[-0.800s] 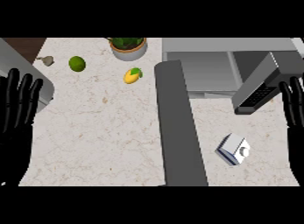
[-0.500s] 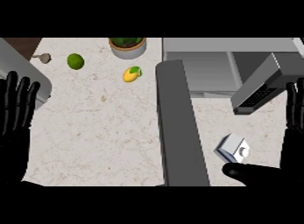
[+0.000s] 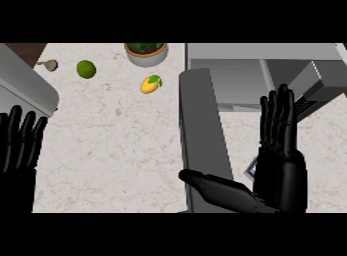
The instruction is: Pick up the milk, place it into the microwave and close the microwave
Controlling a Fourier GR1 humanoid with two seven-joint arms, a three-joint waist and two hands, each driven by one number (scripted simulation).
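The right hand point(image 3: 279, 165), fingers straight and spread, covers most of the milk point(image 3: 251, 168) at lower right; it should curl round the carton before lifting toward the open microwave point(image 3: 242, 80).

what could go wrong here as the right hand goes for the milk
The right hand is open over the milk and hides nearly all of it, so the fingers may close off-centre and tip it. The thumb lies across the open microwave door, which stands right beside the milk, and may bump or snag on it during the lift.
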